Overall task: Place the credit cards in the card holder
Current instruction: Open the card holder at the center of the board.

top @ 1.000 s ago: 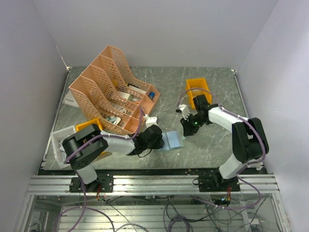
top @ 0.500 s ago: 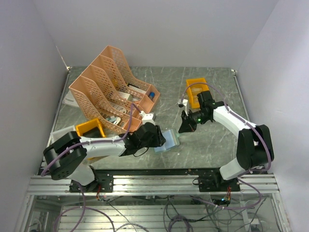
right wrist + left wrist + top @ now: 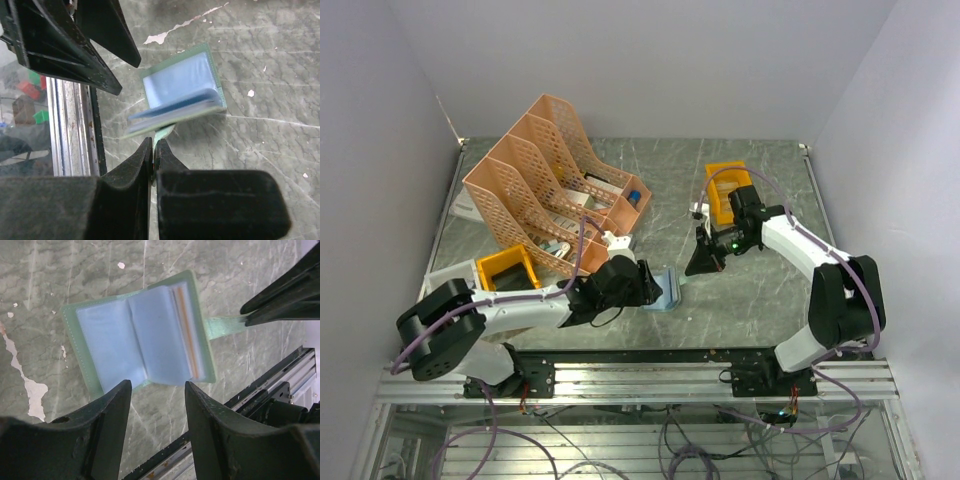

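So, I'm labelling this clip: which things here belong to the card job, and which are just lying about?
In the job:
card holder, open
right gripper, pinching its strap
left gripper, open above it

Lying about:
peach file rack
orange bin at the back
orange bin beside the rack

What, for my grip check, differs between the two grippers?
The left gripper is open and holds nothing; the right gripper is shut on the strap of the pale green folding card holder. The left frames the holder's edge; the right sits beside it. Both are black.
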Tool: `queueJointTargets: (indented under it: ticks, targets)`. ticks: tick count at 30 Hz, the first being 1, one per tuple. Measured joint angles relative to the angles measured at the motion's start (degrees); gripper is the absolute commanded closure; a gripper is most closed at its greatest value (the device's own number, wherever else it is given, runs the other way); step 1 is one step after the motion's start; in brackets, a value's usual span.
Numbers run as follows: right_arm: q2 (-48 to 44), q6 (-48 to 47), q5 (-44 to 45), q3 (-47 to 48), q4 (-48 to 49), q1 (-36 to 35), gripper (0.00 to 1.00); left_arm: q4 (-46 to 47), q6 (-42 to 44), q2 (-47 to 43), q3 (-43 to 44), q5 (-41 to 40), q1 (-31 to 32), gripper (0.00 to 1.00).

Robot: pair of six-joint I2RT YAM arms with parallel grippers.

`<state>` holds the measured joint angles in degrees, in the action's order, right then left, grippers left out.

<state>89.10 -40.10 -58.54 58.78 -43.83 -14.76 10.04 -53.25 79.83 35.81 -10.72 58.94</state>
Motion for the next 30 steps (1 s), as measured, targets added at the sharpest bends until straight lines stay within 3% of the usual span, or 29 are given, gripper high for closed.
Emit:
queueJointTargets:
  ticks: [6,11,15,20,25,30]
  targets:
    - [0.5,0.3,0.0,0.0,0.3,0.1,1.00,1.7,0.1,-0.6,-0.3,0.3,0.0,0.46]
    - [0.8,1.3,1.2,0.0,1.0,0.1,1.00,3.4,0.8,2.7,0.8,1.3,0.0,0.62]
    - [1.5,4.3,6.2,-0.2,3.4,0.1,1.00,3.0,1.6,7.9,4.0,1.4,-0.2,0.61]
    - [5.6,7.6,18.6,-2.3,6.5,0.2,0.99,1.5,2.1,8.2,4.1,1.2,-0.4,0.56]
    - [7.4,9.9,28.4,-3.8,8.0,0.2,0.67,-3.8,2.6,4.1,4.2,-0.7,-0.4,0.52]
    - [5.6,10.9,33.2,-4.1,9.8,0.5,0.48,-7.3,2.6,3.9,5.6,-1.0,-0.4,0.50]
